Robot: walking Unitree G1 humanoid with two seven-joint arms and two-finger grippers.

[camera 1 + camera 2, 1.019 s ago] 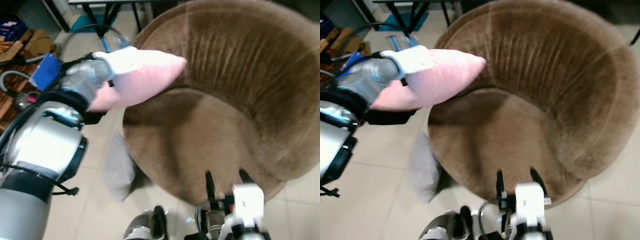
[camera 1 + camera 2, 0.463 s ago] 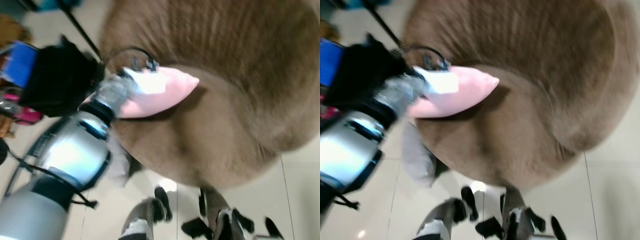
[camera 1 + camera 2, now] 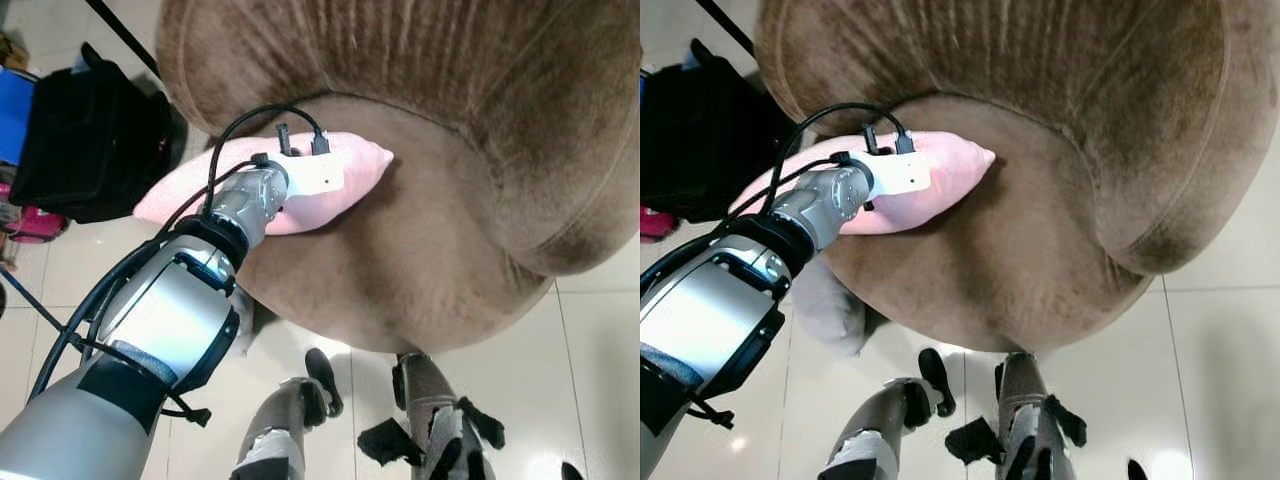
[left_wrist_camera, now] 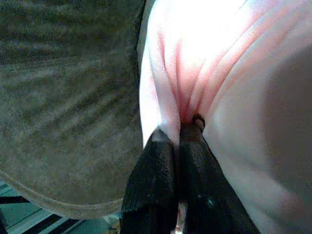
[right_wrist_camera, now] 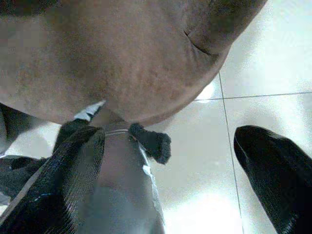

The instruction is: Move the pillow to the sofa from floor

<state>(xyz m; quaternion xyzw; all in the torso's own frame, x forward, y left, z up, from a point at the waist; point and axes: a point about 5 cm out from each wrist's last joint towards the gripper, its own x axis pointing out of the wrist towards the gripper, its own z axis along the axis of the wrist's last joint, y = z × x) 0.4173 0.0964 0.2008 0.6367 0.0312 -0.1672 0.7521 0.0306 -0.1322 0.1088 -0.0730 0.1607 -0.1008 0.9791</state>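
The left gripper (image 4: 178, 146), fingers pinched tight on the pink pillow (image 3: 345, 185), holds it at the round brown sofa's (image 3: 440, 250) nine-o'clock rim; released there, it may slide off. The right gripper (image 5: 165, 161) hangs spread wide, empty

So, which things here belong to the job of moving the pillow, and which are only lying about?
Belong to the job:
- pink pillow, lying on the seat edge
- brown sofa
- left hand, shut on a fold of the pillow

Only lying about:
- black bag on the floor beside the sofa
- grey cushion on the floor under the sofa's edge
- right hand, open, well above the floor
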